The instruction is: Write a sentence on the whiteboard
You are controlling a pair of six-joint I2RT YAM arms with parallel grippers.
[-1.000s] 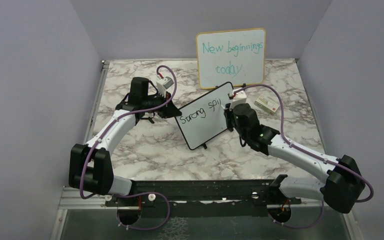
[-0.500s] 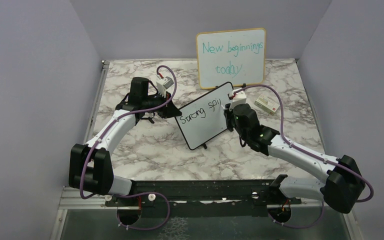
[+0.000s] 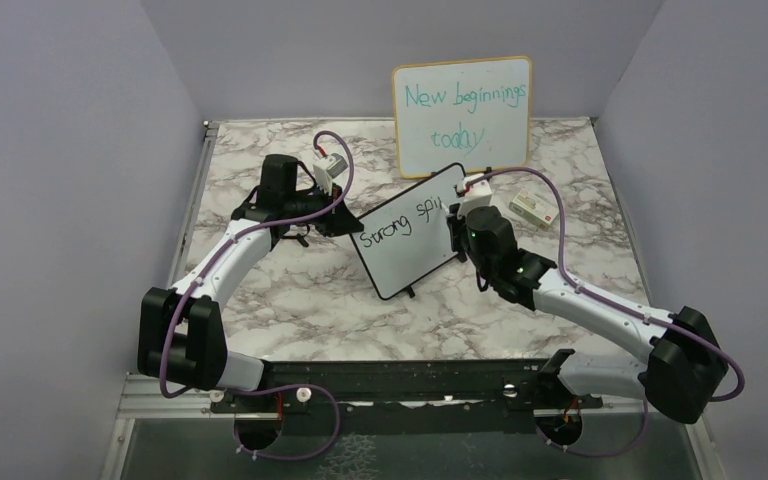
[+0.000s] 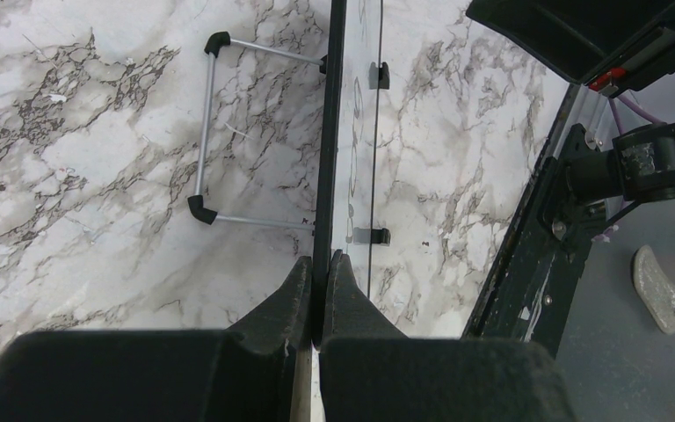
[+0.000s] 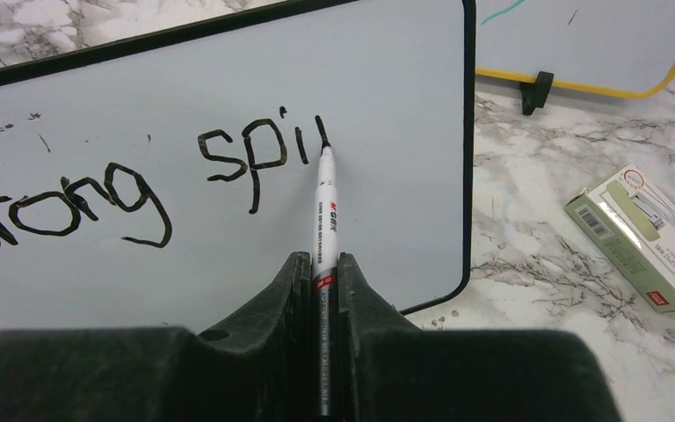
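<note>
1. Arm on the left comes in from the near edge, and its left gripper (image 4: pixel 318 264) is pinched right down on the whiteboard (image 3: pixel 410 240). The thin black frame on the board's left side is squeezed between both fingers, no gap showing.
2. That whiteboard sits about mid-table on the marble table (image 3: pixel 290 290), between the two arms. It's propped up at a tilt on a little wire stand (image 4: pixel 204 132) with black feet, and turned at an angle to the table edges.
3. Black handwriting on it reads "Strong spi" plus one more short upright stroke.
4. On the right, the right gripper (image 5: pixel 321 264) is closed snug around a marker (image 5: pixel 325 211) with a white barrel. The tip sits at the lower end of that last stroke, near the board's right edge, and looks to be on the surface.
5. Behind all this, a bigger wood-framed board (image 3: pixel 463 115) stands at the back of the table with teal writing, "New beginnings today".
6. Furthest right, a small green and white box (image 5: pixel 646 237) lies flat on the marble, near the whiteboard's right edge but not touching it.
</note>
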